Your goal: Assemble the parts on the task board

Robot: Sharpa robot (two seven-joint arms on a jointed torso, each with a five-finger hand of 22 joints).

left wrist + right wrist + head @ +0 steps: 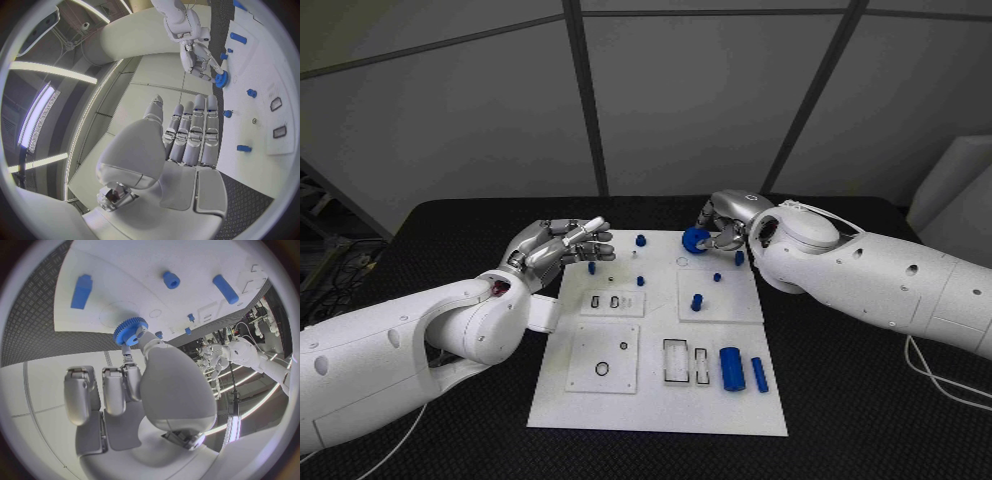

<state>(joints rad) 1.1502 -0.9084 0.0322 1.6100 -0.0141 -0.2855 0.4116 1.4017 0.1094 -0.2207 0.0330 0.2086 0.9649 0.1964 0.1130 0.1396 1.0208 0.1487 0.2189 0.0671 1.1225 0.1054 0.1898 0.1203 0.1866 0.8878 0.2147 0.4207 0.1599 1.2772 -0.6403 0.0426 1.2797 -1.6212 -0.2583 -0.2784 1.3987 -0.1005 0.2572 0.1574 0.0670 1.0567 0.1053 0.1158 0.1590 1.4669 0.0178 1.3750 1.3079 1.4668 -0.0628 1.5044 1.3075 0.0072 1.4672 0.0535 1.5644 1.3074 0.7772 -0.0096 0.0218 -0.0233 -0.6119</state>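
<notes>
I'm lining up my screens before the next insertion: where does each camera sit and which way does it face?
Head view: on the robot's head, looking down at the task board; both arms enter.
Left wrist view: behind the left hand, fingers extended, facing across the board.
Right wrist view: behind the right hand, facing across the board toward the left arm.
Shared: all three show the blue gear the right hand holds.

blue gear [695, 239], white task board [661, 405], black table [862, 420], silver right robot hand [727, 218]
</notes>
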